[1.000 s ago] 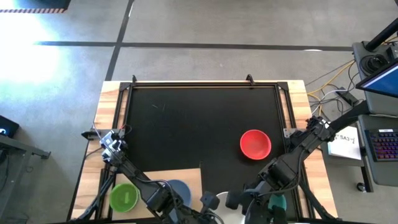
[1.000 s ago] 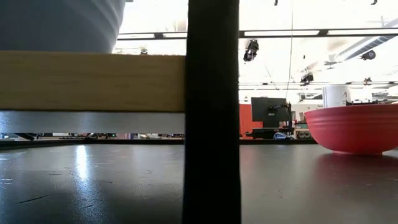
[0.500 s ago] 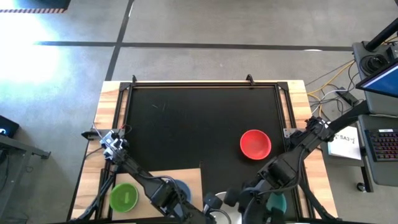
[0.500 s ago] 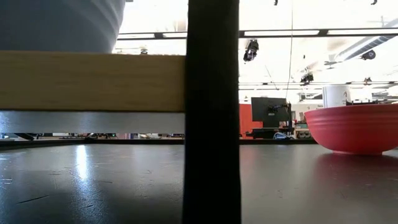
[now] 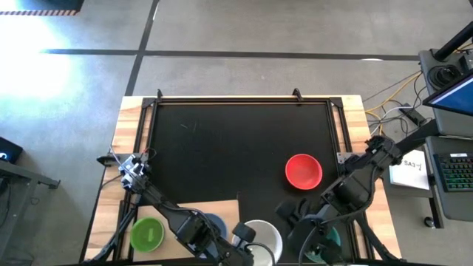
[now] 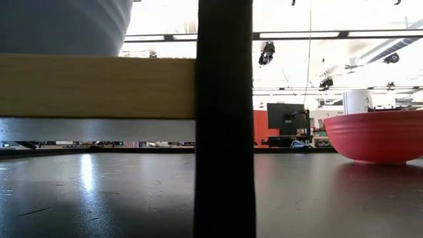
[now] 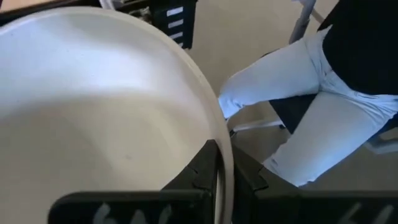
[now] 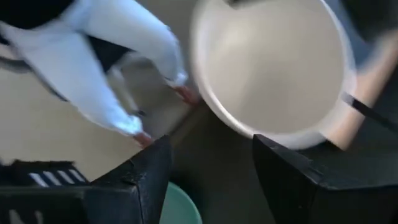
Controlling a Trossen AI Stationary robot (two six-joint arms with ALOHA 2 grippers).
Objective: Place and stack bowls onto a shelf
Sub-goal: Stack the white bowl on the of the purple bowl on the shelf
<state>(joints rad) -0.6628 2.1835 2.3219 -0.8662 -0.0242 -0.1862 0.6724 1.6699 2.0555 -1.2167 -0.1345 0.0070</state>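
Observation:
My left gripper (image 5: 246, 235) is shut on the white bowl (image 5: 264, 238) at the table's near edge, just right of the light-wood shelf (image 5: 194, 210). A green bowl (image 5: 146, 234) and a slate-blue bowl (image 5: 215, 222) stand on the shelf, the slate-blue one partly under my left arm. My right gripper (image 5: 290, 214) is open and empty, just right of the white bowl. The red bowl (image 5: 303, 170) rests on its base on the black mat. A teal bowl (image 5: 329, 240) shows under my right arm, mostly hidden. My left gripper holds the white bowl by its rim (image 7: 220, 148), one finger (image 7: 200, 173) inside the bowl and one outside. It holds the side of the bowl nearest the shelf. The bowl is tilted in the wrist view. I cannot tell whether it is lifted clear of the table.
In the low view the shelf's wooden edge (image 6: 99, 86) stands raised above the mat, with a dark upright post (image 6: 225, 119) in front. A person's legs (image 7: 298, 106) are close beyond the table's near edge. The black mat (image 5: 222, 140) spreads out behind the red bowl.
My right gripper has drawn back from the white bowl, toward the table's far right. The white bowl has come a little way from the near edge and now shows whole, still in my left gripper.

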